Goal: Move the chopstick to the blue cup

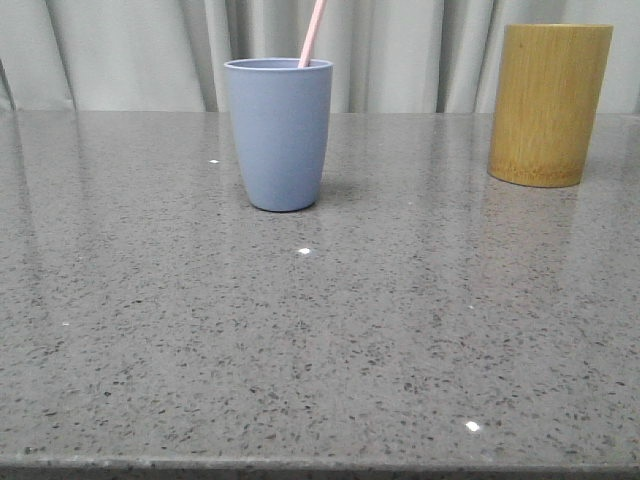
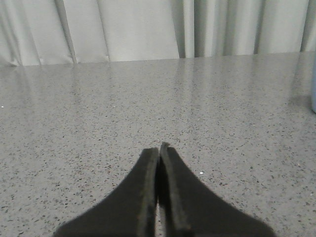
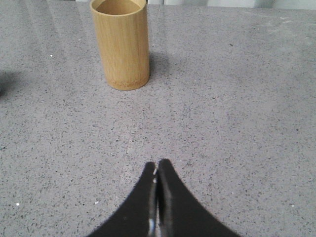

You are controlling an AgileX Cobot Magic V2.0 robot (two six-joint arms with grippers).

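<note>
Matte plastic blue cup [image 1: 279,135], glossy speckled stone table [image 1: 320,340].

The blue cup [image 1: 278,135] stands upright on the grey speckled table, toward 11 o'clock from the table's middle, close to the far edge. It is a matte, pale grey-blue tumbler with smooth walls, a little narrower at the base, and no handle. The chopstick [image 1: 312,34] is inside it: a thin, straight, pale pink stick. It rises out of the cup's mouth and leans toward 1 o'clock, resting at the rim.
</note>
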